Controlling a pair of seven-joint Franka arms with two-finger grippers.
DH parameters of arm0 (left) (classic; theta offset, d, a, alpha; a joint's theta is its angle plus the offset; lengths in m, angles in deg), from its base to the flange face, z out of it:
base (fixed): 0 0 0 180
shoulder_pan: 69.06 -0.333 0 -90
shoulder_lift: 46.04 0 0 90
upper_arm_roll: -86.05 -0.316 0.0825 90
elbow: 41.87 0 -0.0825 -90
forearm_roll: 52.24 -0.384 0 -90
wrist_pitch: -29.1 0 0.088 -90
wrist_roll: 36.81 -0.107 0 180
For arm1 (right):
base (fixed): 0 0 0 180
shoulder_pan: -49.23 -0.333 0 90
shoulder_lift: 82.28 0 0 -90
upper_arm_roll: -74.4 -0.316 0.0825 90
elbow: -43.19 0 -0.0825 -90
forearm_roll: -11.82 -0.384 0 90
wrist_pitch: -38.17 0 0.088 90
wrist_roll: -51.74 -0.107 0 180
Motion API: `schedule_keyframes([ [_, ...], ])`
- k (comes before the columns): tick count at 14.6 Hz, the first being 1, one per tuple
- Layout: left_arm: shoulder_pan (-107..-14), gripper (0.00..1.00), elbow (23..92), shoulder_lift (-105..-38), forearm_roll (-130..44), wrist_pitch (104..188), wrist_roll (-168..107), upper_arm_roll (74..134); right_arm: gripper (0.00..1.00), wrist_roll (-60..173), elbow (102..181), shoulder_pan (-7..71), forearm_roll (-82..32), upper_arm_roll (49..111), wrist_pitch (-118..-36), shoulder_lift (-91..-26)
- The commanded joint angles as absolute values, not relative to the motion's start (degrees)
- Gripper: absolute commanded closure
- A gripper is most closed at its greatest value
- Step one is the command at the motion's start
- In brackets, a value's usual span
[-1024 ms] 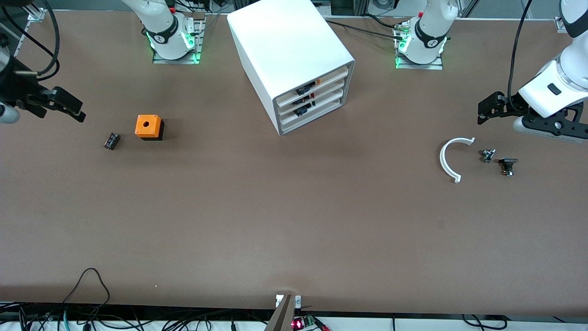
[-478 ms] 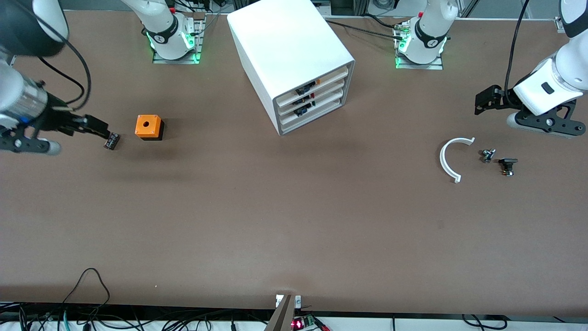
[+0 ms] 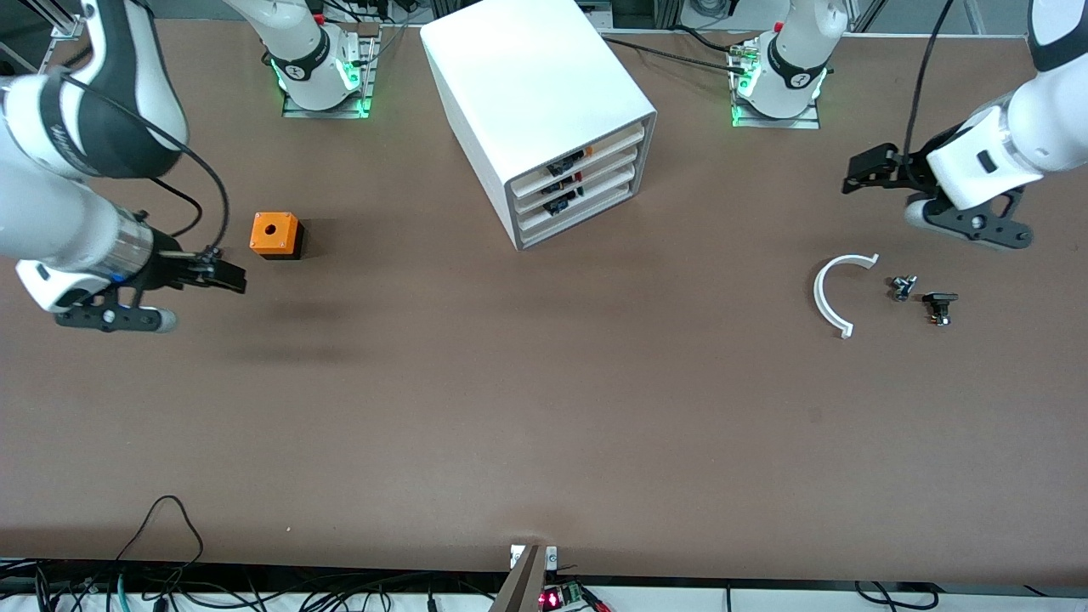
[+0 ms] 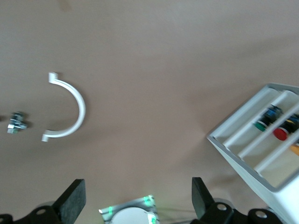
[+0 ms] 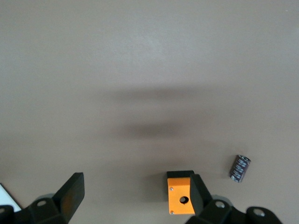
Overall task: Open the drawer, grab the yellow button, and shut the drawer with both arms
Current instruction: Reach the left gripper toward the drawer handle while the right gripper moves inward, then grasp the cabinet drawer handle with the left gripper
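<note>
The white cabinet (image 3: 535, 93) stands at the robots' edge of the table, between the two bases. Its uppermost drawer (image 3: 614, 138) sits flush and shut. A tiny orange-yellow button (image 3: 589, 150) shows through that drawer's front, and in the left wrist view (image 4: 295, 149) too. My left gripper (image 3: 860, 172) is open and empty, in the air over bare table toward the left arm's end; its fingers (image 4: 74, 199) stand wide apart. My right gripper (image 3: 228, 277) is open and empty, over the spot beside the orange cube (image 3: 274, 234).
A small dark cylinder (image 5: 240, 168) lies beside the orange cube (image 5: 181, 198); the right gripper hides it in the front view. A white arc piece (image 3: 829, 297) and two small dark parts (image 3: 903, 287) (image 3: 938, 306) lie near the left gripper.
My right arm has swung in from the table's end, so its gripper is now over the dark cylinder. My left gripper has moved toward the cabinet and the robots' edge.
</note>
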State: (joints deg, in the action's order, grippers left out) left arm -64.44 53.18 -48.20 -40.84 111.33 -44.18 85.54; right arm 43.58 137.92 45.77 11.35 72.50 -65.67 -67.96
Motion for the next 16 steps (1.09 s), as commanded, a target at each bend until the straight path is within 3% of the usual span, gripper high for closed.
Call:
schedule_keyframes([
  [1,-64.1,0.0,52.4,-49.7,-36.5,109.4,-48.7,85.8,0.0,40.0,137.4,44.7,10.2,72.6,-66.4,-66.7],
  [4,-64.1,0.0,53.2,-52.8,-33.4,108.9,-55.2,87.2,0.0,32.5,137.1,42.8,10.0,72.6,-66.9,-65.7],
  [9,-64.1,0.0,53.8,-61.7,-14.2,108.9,-60.2,87.6,0.0,20.3,135.9,39.2,4.8,72.6,-66.9,-64.8],
  [16,-64.7,0.0,64.9,-61.7,-4.0,119.0,-73.3,91.1,0.0,3.8,127.0,33.7,3.4,72.6,-66.5,-60.1],
])
